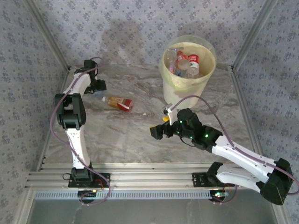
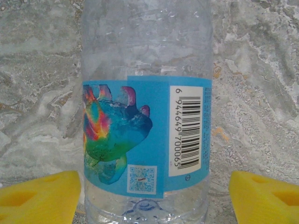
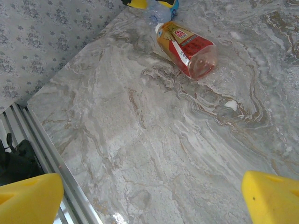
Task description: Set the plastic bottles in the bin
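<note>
Bracketing the blue-labelled bottle (image 2: 145, 116), the left jaws stand partly open over it as it lies on the tabletop (image 2: 261, 93). One yellow pad (image 2: 42, 198) sits just beside the bottle's wall, though contact cannot be told. The other pad (image 2: 264, 198) is clearly apart from it, so nothing is gripped yet.

The step in hand looks like the grasp on this bottle. The next move calls for the jaws to meet both sides squarely at the label band. The thin clear plastic will likely give, so the squeeze should be firm but not crushing. A lift and a carry would follow to the bin (image 1: 184, 88), which stands well off to the right of these jaws. It already has several bottles (image 1: 187, 63) inside.

The right jaws are spread wide and empty, with bare tabletop beneath them. A red-labelled bottle (image 3: 187, 46) lies ahead of them, well apart, on its side, and would probably be the next pick.
</note>
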`<state>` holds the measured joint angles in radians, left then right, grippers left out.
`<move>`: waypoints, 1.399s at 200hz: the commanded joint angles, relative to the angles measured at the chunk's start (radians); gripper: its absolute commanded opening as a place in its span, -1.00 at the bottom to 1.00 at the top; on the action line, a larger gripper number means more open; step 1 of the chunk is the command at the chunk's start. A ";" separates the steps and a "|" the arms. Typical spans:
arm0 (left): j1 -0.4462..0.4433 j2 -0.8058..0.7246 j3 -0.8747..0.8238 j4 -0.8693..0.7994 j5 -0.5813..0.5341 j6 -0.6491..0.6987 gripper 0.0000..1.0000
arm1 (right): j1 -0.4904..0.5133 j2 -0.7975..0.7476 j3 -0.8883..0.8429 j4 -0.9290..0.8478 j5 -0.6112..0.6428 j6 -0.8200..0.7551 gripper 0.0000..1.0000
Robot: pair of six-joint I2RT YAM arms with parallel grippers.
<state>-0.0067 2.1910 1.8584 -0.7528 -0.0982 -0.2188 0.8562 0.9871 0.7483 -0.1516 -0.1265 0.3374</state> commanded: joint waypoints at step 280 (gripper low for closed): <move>-0.326 -0.721 -0.559 0.500 0.541 -0.020 0.35 | -0.333 0.300 0.423 -0.020 -0.334 0.520 0.97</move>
<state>-0.2646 1.5612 1.3605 -0.4038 0.3664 -0.2714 0.5518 1.2312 1.0859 -0.1287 -0.3347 0.7895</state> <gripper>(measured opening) 0.674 0.982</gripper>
